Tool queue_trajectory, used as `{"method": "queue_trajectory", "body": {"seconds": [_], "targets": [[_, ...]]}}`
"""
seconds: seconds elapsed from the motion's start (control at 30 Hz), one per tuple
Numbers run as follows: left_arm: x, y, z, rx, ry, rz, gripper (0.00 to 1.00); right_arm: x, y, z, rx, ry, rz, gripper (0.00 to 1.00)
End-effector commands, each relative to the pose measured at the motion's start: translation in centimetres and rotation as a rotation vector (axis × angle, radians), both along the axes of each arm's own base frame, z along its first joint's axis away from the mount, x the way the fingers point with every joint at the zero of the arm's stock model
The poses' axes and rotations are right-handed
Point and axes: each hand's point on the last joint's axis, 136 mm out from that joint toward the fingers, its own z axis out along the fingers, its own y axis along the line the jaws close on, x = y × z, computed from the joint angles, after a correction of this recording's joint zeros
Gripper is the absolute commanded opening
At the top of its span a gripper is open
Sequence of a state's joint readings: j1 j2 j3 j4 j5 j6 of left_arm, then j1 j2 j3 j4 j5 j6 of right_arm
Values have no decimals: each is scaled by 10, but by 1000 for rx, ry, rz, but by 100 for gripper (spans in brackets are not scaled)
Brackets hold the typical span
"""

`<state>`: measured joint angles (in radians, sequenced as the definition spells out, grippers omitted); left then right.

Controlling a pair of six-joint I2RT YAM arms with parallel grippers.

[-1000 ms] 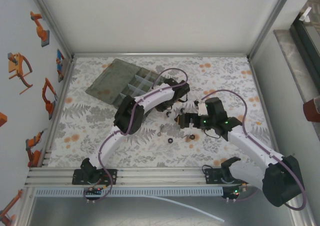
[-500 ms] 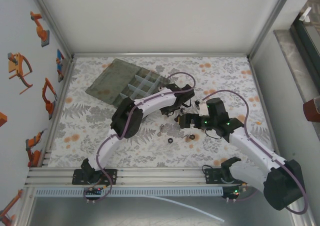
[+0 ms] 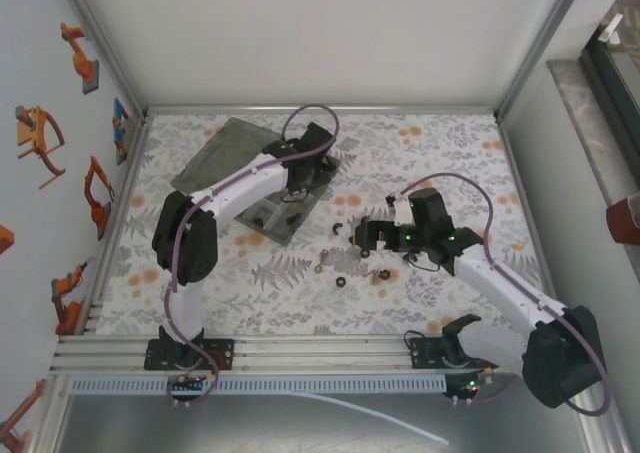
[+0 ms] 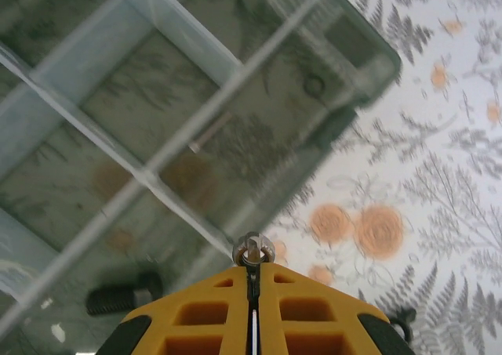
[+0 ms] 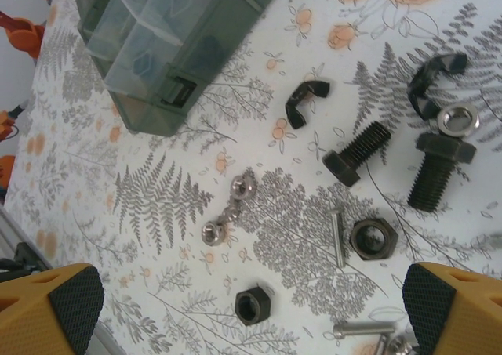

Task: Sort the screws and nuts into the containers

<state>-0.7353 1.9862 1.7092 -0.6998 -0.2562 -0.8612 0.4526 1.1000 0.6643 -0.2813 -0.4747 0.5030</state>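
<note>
My left gripper [image 4: 253, 280] is pressed together and pinches a small silver nut [image 4: 253, 250] at the fingertips. In the left wrist view the nut sits at lower centre, where the wall of the organiser box [image 4: 149, 104] meets the floral tablecloth [image 4: 439, 175]. The box compartments occupy the upper left. One at lower left holds a black screw [image 4: 121, 296]. One near centre holds a thin silver screw [image 4: 208, 133].

My right gripper [image 5: 252, 292] is spread wide and holds nothing. Its fingers stand at the lower corners of the right wrist view. Loose parts lie on the cloth between and above them:
- two black hex nuts [image 5: 372, 239] at lower centre
- two black bolts [image 5: 357, 153] at right
- two black wing nuts [image 5: 306, 103] at upper right
- small bright nuts [image 5: 241, 186] at centre left
</note>
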Motion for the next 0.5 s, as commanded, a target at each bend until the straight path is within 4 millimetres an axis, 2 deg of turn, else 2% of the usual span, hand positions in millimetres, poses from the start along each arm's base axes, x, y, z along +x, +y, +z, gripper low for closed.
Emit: {"method": "queue_trajectory", "body": {"seconds": [0.0, 0.1, 0.2, 0.47], "targets": [[16, 21, -6, 5, 52, -33, 2, 15, 9, 25, 35, -53, 19, 100], [32, 40, -19, -20, 100, -6, 2, 24, 14, 31, 39, -59, 26, 99], [46, 51, -33, -58, 133, 1, 2, 31, 18, 33, 36, -58, 30, 99], [62, 53, -53, -71, 179, -33, 2, 43, 25, 17, 35, -13, 30, 100]]}}
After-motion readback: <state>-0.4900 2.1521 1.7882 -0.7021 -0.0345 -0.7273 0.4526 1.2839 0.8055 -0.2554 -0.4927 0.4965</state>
